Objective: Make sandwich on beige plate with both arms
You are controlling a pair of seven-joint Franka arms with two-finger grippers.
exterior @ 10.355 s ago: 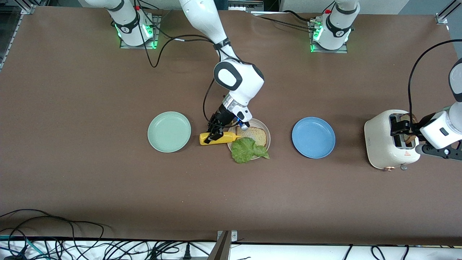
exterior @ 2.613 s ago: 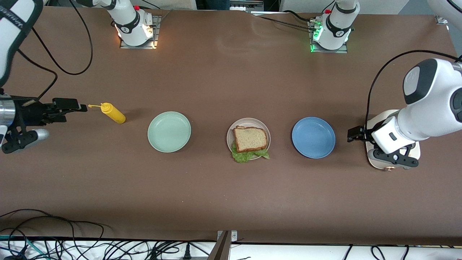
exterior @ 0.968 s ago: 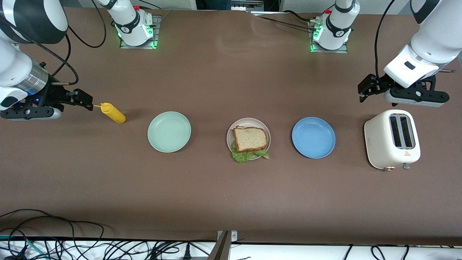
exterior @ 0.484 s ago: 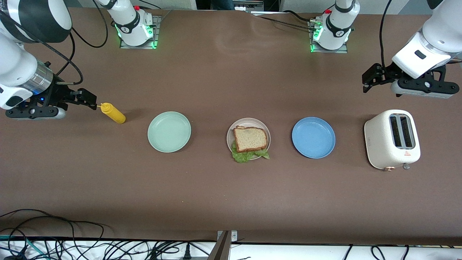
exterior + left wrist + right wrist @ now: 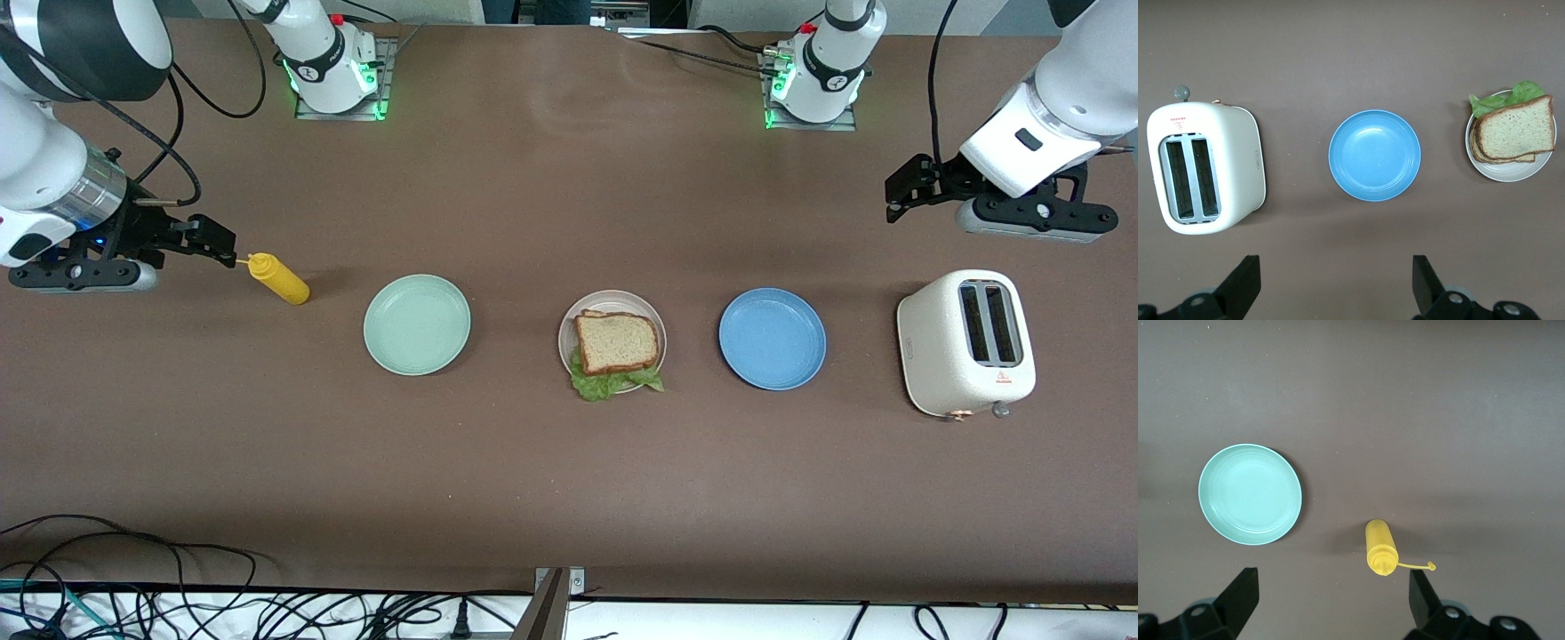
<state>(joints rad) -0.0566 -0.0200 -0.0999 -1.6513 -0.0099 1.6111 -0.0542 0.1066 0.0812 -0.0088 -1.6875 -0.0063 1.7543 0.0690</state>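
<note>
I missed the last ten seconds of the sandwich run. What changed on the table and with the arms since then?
The second bread slice left the toaster and now tops the sandwich on the beige plate. The mustard bottle moved from beside that plate to the right arm's end, standing. The right gripper and left gripper have let go and pulled back, open. The plates and toaster stayed put.

Three cameras: one high overview, two wrist views looking straight down.

My front camera looks down across the whole worktop (image 5: 551,471) toward both bases. My left wrist camera, raised high, shares the toaster (image 5: 1205,167), blue plate (image 5: 1375,155) and sandwich (image 5: 1513,128) with it; my right wrist camera shares the mint-green plate (image 5: 1250,493) and mustard bottle (image 5: 1379,547).
</note>
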